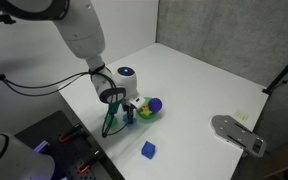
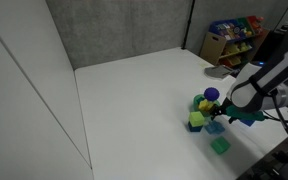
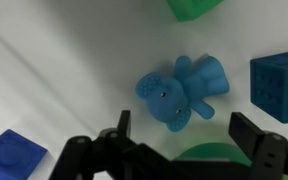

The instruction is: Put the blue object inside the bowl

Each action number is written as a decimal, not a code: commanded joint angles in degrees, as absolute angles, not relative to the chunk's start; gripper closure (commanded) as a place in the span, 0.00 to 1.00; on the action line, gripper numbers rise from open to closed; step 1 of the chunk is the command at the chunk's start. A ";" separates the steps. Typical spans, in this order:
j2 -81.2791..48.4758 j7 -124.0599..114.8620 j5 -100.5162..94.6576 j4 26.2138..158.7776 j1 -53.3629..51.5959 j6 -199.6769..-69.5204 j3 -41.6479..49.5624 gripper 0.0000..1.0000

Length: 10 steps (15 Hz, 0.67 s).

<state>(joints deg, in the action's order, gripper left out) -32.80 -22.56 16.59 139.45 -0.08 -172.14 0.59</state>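
Nothing grasped yet. Your end effector (image 3: pixel 181 135) hangs with jaws apart over the blue object (image 3: pixel 179 88), a light-blue toy animal lying on the counter (image 3: pixel 64 70). The bowl (image 1: pixel 147 114) sits nearby. Grasp, lift and placement all remain.

White table (image 1: pixel 209 75), plain top. Cluster by one edge:
- yellow-green bowl (image 1: pixel 147 114)
- blue-purple ball (image 1: pixel 155 103) in bowl, at rim
- yellow toy in bowl (image 2: pixel 196 121)
- blue toy figure (image 3: pixel 179 90) lying on side
- dark-blue cube (image 3: pixel 277 85) near figure

Royal-blue cube (image 1: pixel 148 150) apart from cluster. Grey metal piece (image 1: pixel 239 133) at table edge, well apart.
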 commanded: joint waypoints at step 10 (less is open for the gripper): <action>-43.60 -23.54 19.95 131.46 -1.15 -177.40 -0.05 0.00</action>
